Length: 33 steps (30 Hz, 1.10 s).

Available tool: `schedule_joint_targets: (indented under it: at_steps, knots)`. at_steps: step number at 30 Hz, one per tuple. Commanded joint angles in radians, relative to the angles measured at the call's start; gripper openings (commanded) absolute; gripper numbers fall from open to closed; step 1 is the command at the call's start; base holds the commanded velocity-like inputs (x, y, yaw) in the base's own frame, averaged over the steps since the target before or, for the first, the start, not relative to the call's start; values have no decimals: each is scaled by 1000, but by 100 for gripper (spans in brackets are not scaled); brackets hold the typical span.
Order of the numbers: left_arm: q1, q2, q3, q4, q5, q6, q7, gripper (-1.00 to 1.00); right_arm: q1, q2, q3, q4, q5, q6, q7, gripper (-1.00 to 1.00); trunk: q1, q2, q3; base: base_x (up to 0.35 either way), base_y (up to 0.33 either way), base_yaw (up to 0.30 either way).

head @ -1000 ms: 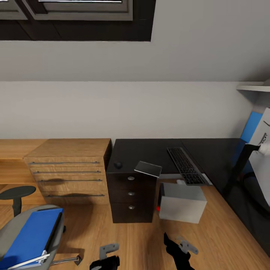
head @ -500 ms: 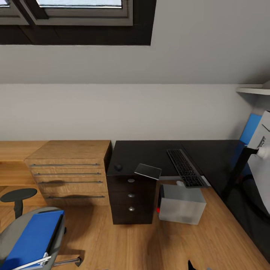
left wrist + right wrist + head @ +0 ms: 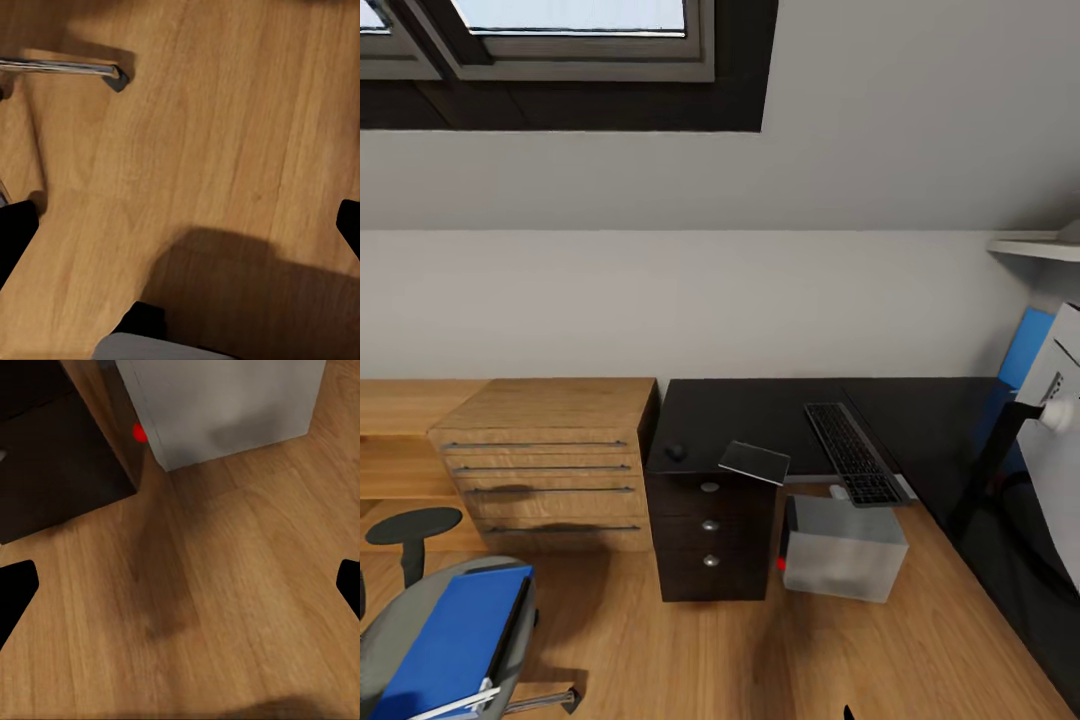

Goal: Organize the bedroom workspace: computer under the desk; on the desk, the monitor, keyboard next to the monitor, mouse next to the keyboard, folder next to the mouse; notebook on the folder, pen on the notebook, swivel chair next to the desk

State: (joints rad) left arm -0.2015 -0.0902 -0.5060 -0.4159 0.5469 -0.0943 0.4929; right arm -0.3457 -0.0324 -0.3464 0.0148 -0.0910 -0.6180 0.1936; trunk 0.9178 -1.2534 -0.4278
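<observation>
Left gripper [image 3: 180, 225] and right gripper [image 3: 180, 585]: fingertips spread wide, empty, above floor. Landmark: desk [image 3: 760, 410]. Folder [image 3: 450, 640] on swivel chair [image 3: 400, 620], well apart from desk. Computer [image 3: 845, 545] beneath desk. Notebook [image 3: 754, 461], mouse [image 3: 676, 451], keyboard [image 3: 852, 452] on desk.

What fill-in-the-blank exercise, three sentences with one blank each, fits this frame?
1. The blue folder lies on the seat of the ____.
2. The grey notebook overhangs the front edge of the desk, above the dark ____ unit.
3. The keyboard lies on the desk, and the grey computer stands on the ____ below it.

Missing words: swivel chair; drawer; floor
</observation>
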Motion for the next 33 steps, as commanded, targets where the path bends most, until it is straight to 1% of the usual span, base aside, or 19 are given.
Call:
schedule_joint_targets:
  at_steps: [1, 3, 7, 13, 14, 17, 18, 22, 33]
  knots:
    - [-1, 1, -8, 1, 11, -6, 6, 100, -1, 1, -3, 2, -9, -3, 9, 100, -4, 7, 2, -76, 0, 0]
    - [-1, 0, -6, 3, 13, -7, 7, 100, -1, 7, -3, 2, -6, -3, 6, 100, -12, 21, 8, -189, -31, 0]
    - [-1, 1, -4, 3, 15, -7, 8, 100, -1, 8, -3, 2, -5, -3, 3, 100, -27, 49, 21, -283, -106, 0]
    - [-1, 1, -2, 4, 16, -7, 9, 100, -1, 9, -3, 2, -4, -3, 2, 100, -50, 91, 40, -295, -186, 0]
    - [-1, 0, -3, 5, 16, -7, 8, 100, -1, 13, -3, 2, -4, -3, 1, 100, -54, 98, 43, -144, -117, 81]
    - [-1, 1, -2, 5, 16, -7, 8, 100, -1, 14, -3, 2, -4, -3, 1, 100, -65, 119, 52, -93, -76, 123]
    - [-1, 1, -1, 5, 16, -7, 8, 100, -1, 15, -2, 2, -4, -3, -33, 100, -69, 126, 55, -10, -8, 253]
    - [-1, 1, -1, 5, 16, -7, 9, 100, -1, 15, -2, 2, -4, -3, -63, 100, -85, 154, 66, -5, -4, 215]
    - [-1, 1, -1, 5, 16, -7, 9, 100, -1, 16, -2, 2, -3, -3, -74, 100, -127, 231, 100, -1, -1, 44]
